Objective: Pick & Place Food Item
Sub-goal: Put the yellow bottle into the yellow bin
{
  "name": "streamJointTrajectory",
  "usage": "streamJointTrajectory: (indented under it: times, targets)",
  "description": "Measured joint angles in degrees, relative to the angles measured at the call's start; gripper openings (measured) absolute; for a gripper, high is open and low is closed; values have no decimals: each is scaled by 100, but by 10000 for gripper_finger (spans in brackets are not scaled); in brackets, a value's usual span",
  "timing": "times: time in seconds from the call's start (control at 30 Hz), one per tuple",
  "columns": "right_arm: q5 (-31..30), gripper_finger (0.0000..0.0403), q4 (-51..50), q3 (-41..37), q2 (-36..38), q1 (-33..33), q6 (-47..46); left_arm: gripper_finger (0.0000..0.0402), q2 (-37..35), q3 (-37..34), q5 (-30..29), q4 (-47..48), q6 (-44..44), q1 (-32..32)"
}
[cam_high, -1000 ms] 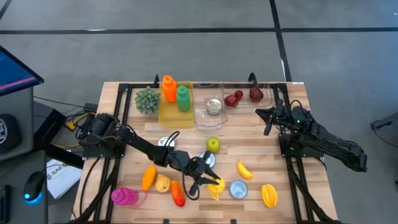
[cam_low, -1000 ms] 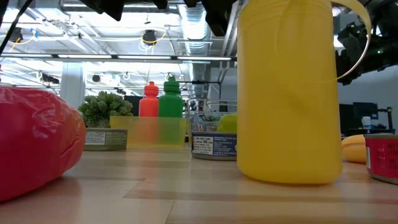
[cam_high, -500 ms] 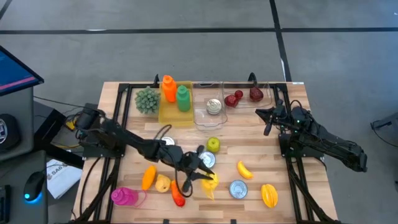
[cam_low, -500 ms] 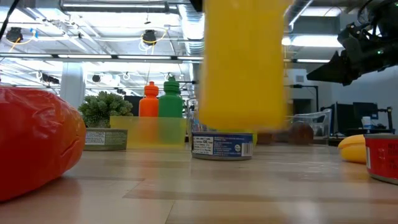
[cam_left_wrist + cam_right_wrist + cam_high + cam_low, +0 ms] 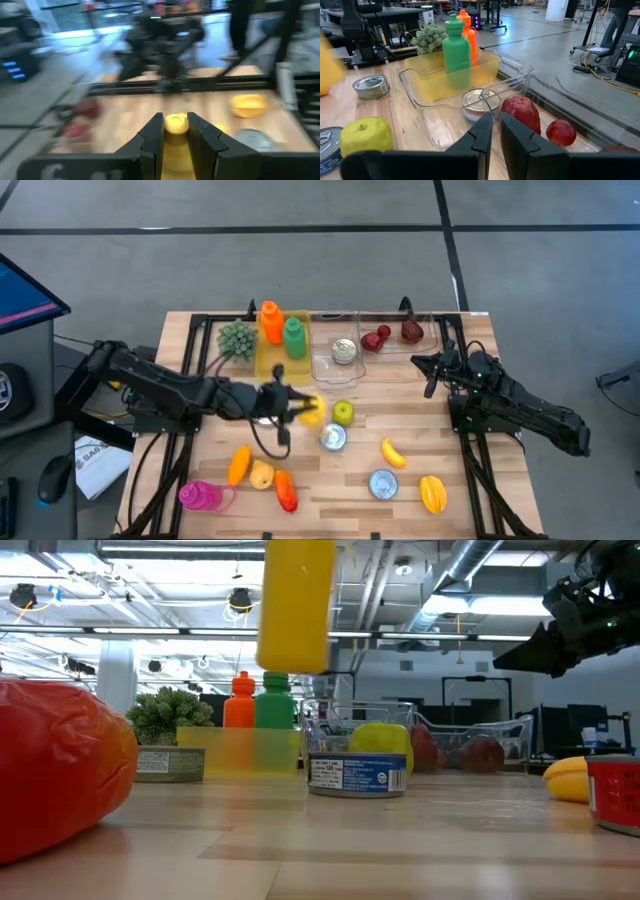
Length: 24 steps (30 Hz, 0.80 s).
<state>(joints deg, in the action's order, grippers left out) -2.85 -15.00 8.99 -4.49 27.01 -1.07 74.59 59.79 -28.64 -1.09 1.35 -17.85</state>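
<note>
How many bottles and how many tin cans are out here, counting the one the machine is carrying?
Bottles: 4 (orange plastic bottle, green plastic bottle, pink plastic bottle, yellow plastic bottle held in the left gripper)
Tin cans: 4 (can in the clear tray, can by the apple, front can, can near the left gripper)
Total: 8

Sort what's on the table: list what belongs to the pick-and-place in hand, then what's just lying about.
In the job:
- yellow bottle, lifted off the table
- left pincer, shut on it
- yellow bin, possibly the target

Lying about:
- green apple
- tin can
- pink bottle
- right pincer, waiting shut
</note>
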Motion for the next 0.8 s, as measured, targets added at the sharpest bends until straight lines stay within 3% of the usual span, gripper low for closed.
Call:
streamJointTrajectory:
  times: [0.17, 0.37, 0.63, 0.8]
  targets:
    - [0, 33, -2, 0, 0, -1, 1, 57, -469, -102, -711, 388, -195, 285]
    - [0, 33, -1, 0, 0, -1, 3, 57, -1094, -927, -854, 407, -660, 769]
    - [0, 33, 1, 0, 1, 1, 3, 57, -1853, -1907, -1552, -49, -769, 1430]
    - [0, 33, 1, 0, 2, -1, 1, 56, -2035, -2511, -1600, -594, -784, 1835]
